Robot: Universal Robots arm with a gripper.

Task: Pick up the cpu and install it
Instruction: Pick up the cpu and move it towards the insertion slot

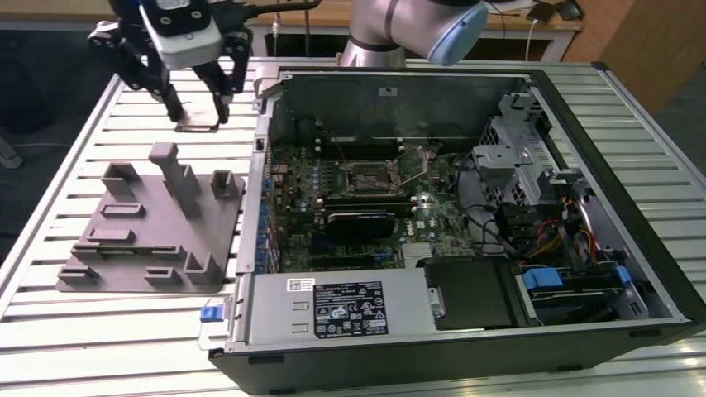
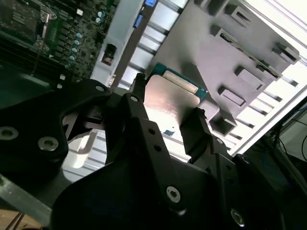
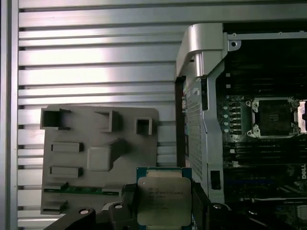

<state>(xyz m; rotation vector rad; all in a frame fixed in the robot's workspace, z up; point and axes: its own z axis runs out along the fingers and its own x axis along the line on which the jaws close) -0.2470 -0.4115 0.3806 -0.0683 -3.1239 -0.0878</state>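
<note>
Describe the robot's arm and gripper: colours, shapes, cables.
The arm is a silver tube with a rounded light-blue joint cap. The gripper has a white body with a dark panel and black jointed fingers; a black cable runs from it. In the second wrist view its matte black links carry silver screws.

One cpu (image 3: 163, 201), one grey fixture block (image 1: 204, 230), one open computer case (image 1: 398, 103), one tool (image 1: 198, 114)

cpu (image 3: 164, 201) — square, silvery lid, green rim — clamped flat between fingers (image 2: 144, 129), held aloft.
</note>
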